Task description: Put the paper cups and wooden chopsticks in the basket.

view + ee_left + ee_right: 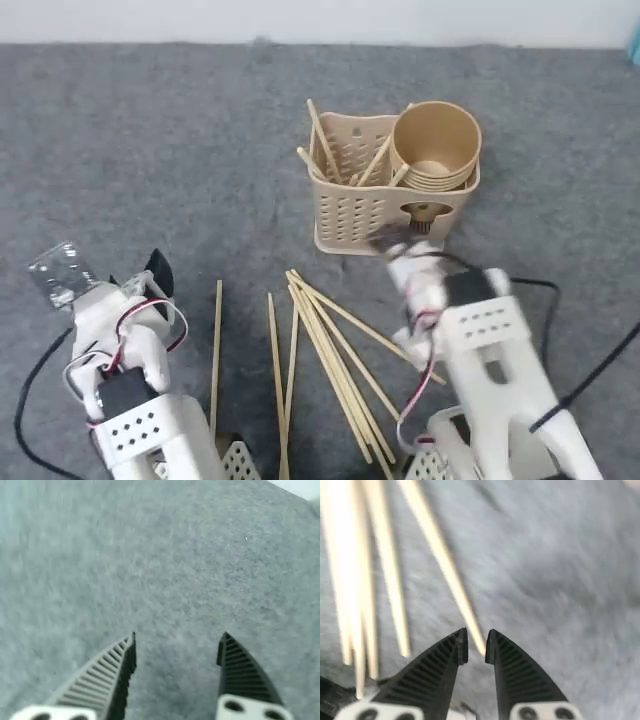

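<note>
Wooden chopsticks (335, 350) lie scattered on the grey tabletop (150, 130) near the basket (365, 215), which holds stacked paper cups (436, 140). Left jaws gape wide; right jaws, barely parted, hold nothing.

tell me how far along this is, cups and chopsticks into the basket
Done: the stacked brown paper cups and a few wooden chopsticks stand in the beige perforated plastic basket. In hand: nothing certain; the right gripper sits at one loose chopstick's tip, grip unclear. The left gripper hangs open over grey carpet. Left: the spread of chopsticks lying on it.
</note>
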You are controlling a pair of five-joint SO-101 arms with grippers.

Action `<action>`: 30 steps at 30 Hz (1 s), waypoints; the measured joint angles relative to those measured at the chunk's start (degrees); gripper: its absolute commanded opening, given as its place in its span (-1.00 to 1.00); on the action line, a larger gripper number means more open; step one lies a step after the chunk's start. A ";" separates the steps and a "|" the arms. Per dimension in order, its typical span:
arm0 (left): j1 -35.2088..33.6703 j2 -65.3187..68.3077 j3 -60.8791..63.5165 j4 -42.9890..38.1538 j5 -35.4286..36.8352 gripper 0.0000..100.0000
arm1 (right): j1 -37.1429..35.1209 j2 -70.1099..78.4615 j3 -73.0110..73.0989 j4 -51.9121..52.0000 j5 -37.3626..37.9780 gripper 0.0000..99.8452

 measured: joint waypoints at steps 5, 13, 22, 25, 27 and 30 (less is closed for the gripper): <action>-0.62 0.00 0.00 0.00 -1.23 -0.49 | -11.52 4.48 -3.78 -5.45 -6.07 -0.60; -0.88 0.00 0.00 -0.88 -1.41 -0.49 | -19.25 29.71 -21.27 -7.82 -7.91 -0.60; -2.73 0.00 0.00 -2.55 -1.41 -0.49 | -19.08 46.42 -31.03 -13.01 -7.91 -0.60; -2.64 0.00 0.00 -3.08 -1.41 -0.49 | -17.76 48.00 -31.21 -14.68 -7.38 -0.62; -2.55 0.00 0.00 -3.08 -1.41 -0.49 | -17.05 48.88 -31.82 -14.86 -6.15 -0.75; -2.55 0.00 0.00 -3.25 -1.41 -0.49 | -16.79 49.41 -32.00 -14.95 -5.71 -0.99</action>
